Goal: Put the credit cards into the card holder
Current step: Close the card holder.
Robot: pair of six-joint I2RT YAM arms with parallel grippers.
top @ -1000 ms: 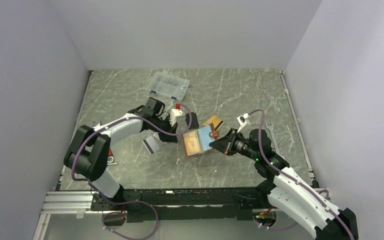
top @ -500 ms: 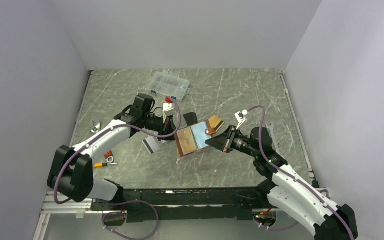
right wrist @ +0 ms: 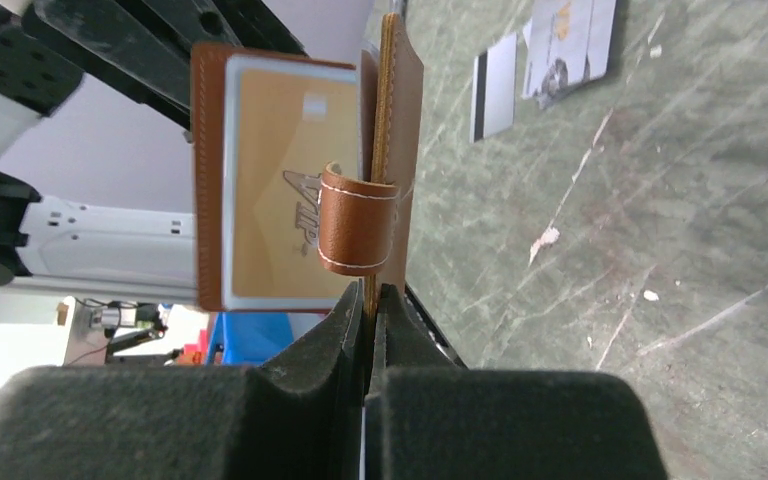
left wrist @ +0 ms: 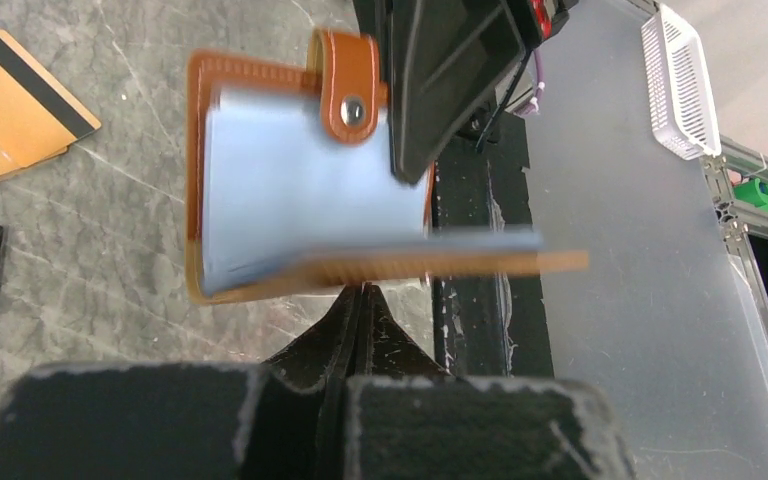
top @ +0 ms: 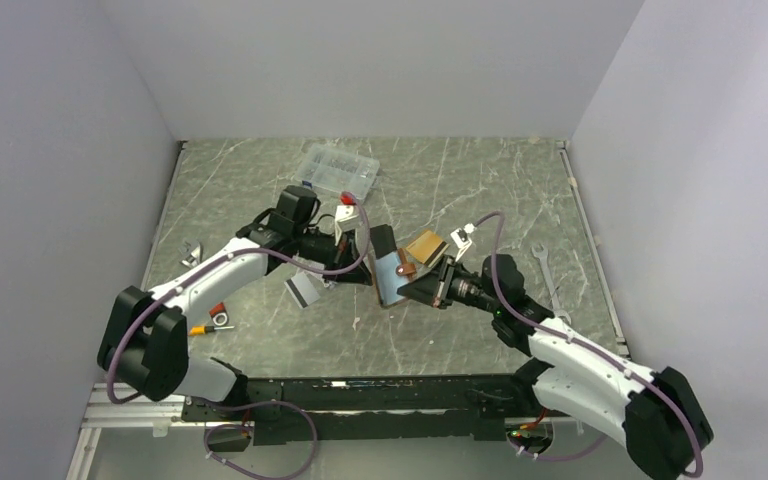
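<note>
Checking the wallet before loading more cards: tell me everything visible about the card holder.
The card holder is brown stitched leather, held open above the table, pale blue sleeves inside, one holding a gold card. Its snap strap hangs undone. The right gripper fingers pinch one cover; the left gripper seems to pinch the other.

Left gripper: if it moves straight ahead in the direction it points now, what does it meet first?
The card holder: its open cover lies right across the tips of the shut left gripper, perhaps touching them; depth is unclear.
</note>
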